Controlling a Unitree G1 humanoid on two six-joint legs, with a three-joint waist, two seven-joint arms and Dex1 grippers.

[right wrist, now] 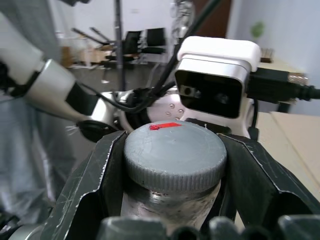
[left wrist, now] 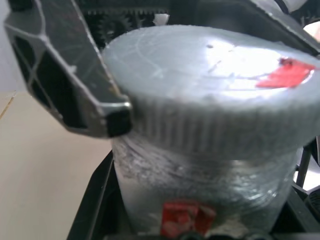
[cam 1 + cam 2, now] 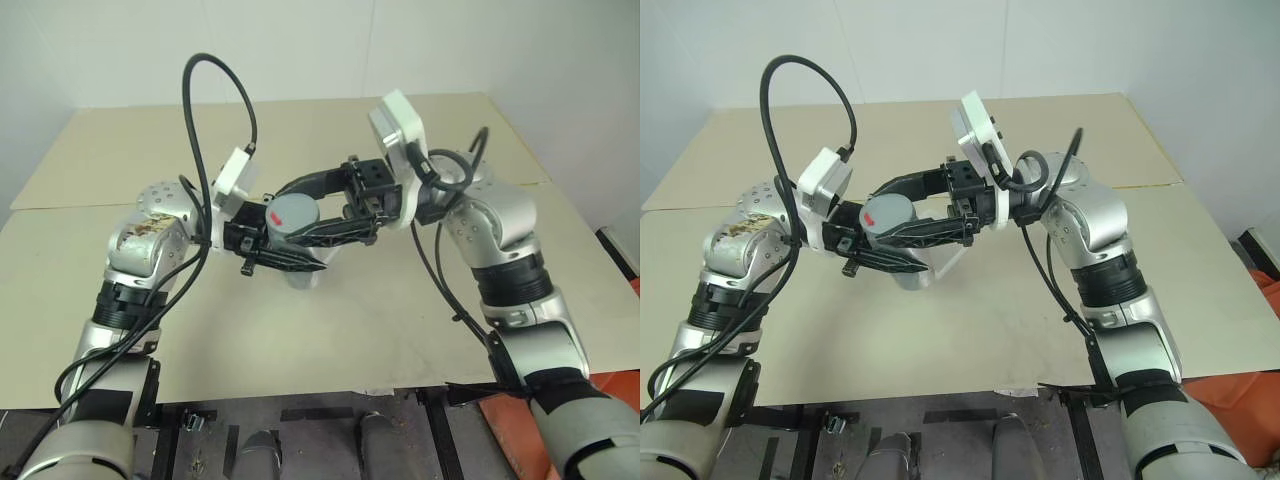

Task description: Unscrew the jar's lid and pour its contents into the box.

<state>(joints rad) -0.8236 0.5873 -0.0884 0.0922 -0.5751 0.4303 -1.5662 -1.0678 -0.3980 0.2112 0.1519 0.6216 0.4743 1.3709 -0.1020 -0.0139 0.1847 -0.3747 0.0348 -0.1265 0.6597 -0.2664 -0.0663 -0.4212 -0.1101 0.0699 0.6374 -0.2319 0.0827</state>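
- One jar (image 3: 282, 236), held above the surface (image 3: 400, 320) near its middle, clamped in the left hand (image 3: 290, 255).
- One lid (image 1: 175, 152) on the jar, right hand (image 1: 175, 165) opening round it.
- One box (image 3: 305, 272) beneath the jar.

Around the jar (image 3: 290, 225), both grippers crowd its two sides, while the table (image 3: 400, 310) nearer the robot lies bare.
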